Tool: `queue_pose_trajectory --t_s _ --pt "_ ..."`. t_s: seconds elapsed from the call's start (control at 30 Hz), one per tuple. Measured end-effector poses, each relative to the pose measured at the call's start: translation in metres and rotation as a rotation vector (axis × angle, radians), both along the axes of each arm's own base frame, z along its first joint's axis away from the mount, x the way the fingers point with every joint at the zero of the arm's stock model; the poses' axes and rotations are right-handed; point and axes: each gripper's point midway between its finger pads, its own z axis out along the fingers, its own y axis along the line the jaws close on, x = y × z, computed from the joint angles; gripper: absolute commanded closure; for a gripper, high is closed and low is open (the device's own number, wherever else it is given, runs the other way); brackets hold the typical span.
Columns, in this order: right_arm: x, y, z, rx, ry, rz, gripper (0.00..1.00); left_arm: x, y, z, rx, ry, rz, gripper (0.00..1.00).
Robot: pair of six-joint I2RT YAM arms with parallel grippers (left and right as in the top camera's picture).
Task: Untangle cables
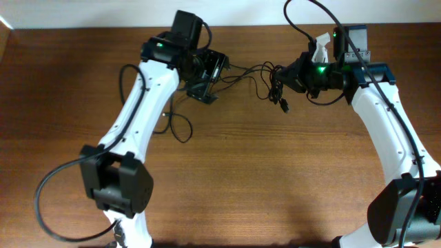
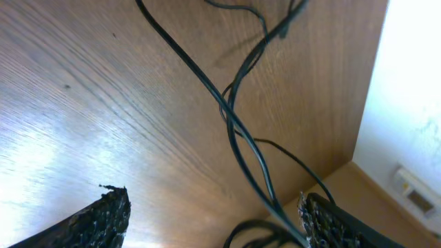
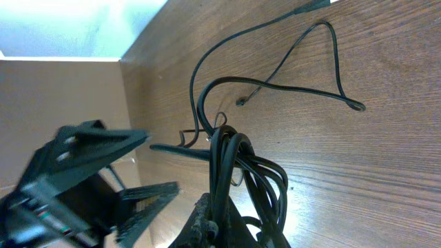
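Overhead, two white arms meet near the far edge of a wooden table (image 1: 275, 172), with the cables (image 1: 251, 71) strung in thin black strands between them. The right gripper (image 1: 281, 77) is clamped tight on a bunched knot of the cords, which hang in loops just beside its fingers, one small plug end showing at the bottom of the bunch. The left gripper (image 1: 215, 79) stands wide, holding nothing. From its wrist camera the two dark fingertips (image 2: 103, 217) sit at the lower corners, and two crossing cords run down between them, passing close to the right-hand tip; whether they touch it cannot be told. From the right wrist camera, the bundle rises out of the closed fingers, and single strands trail off across the wood to small plug ends.
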Motion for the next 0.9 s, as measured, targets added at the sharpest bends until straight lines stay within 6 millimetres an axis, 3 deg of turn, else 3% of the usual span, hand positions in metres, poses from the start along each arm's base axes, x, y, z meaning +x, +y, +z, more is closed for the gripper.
queue_pose_trajectory --t_s 0.17,0.47,0.9 --pt "0.0 0.0 0.0 0.0 0.001 0.0 0.96 0.012 -0.016 -0.015 -0.023 0.012 0.038 0.25" --pt "0.0 0.0 0.0 0.002 0.003 -0.002 0.96 0.022 0.0 -0.021 0.053 -0.001 0.13 0.48" --pt "0.0 0.0 0.0 0.003 0.005 -0.004 0.96 0.027 0.002 -0.021 0.07 -0.023 0.156 0.49"
